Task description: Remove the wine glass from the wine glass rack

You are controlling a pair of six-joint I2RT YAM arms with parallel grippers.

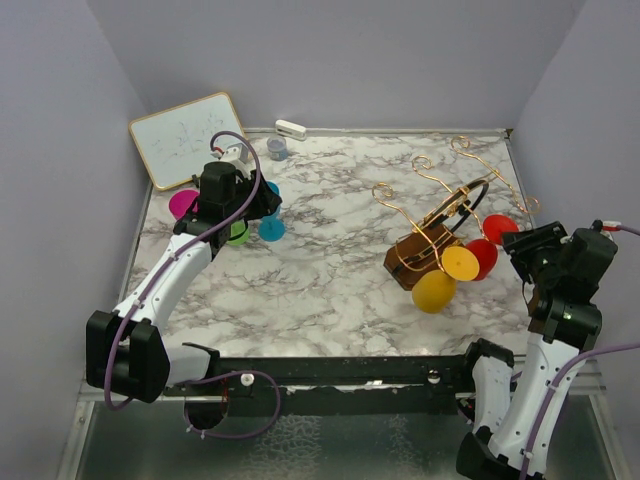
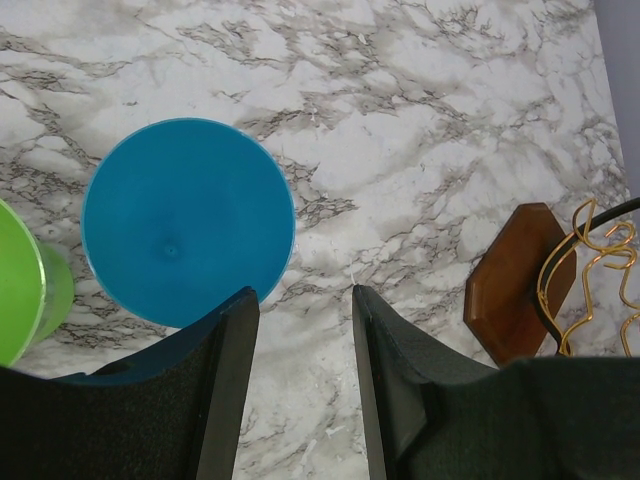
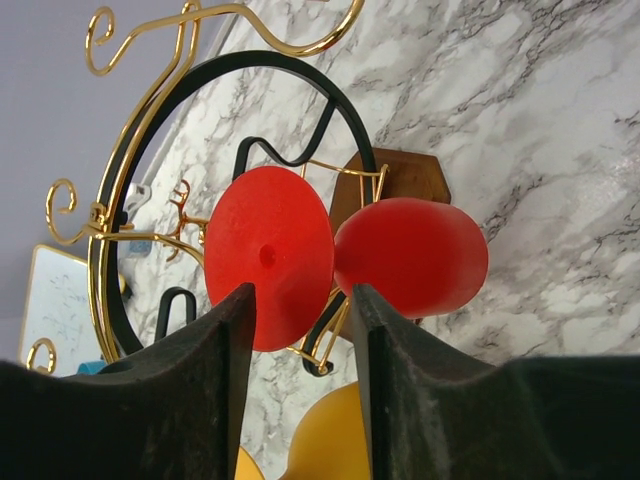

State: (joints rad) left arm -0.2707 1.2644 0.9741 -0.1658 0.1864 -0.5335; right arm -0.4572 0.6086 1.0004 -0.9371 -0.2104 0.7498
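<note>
From above, the wine glass rack [image 1: 425, 245] sits toward the table's right edge, carrying a red wine glass [image 1: 483, 258] and a yellow glass [image 1: 435, 290]. The right gripper [image 1: 518, 250] is just beside the red one. The left gripper [image 1: 250, 205] hangs near the far-left corner.

Left wrist: the left gripper [image 2: 305, 295] has its fingers spread and empty, with a blue glass [image 2: 187, 220] beside them.

Right wrist: the right gripper [image 3: 300, 290] also has its fingers spread. The red wine glass [image 3: 268, 255] is just ahead of them on the rack [image 3: 410, 175], not clamped.

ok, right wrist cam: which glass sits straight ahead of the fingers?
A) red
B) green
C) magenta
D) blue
A: the right wrist view shows the round foot of the red glass facing the right gripper, whose jaws stand open.
</note>
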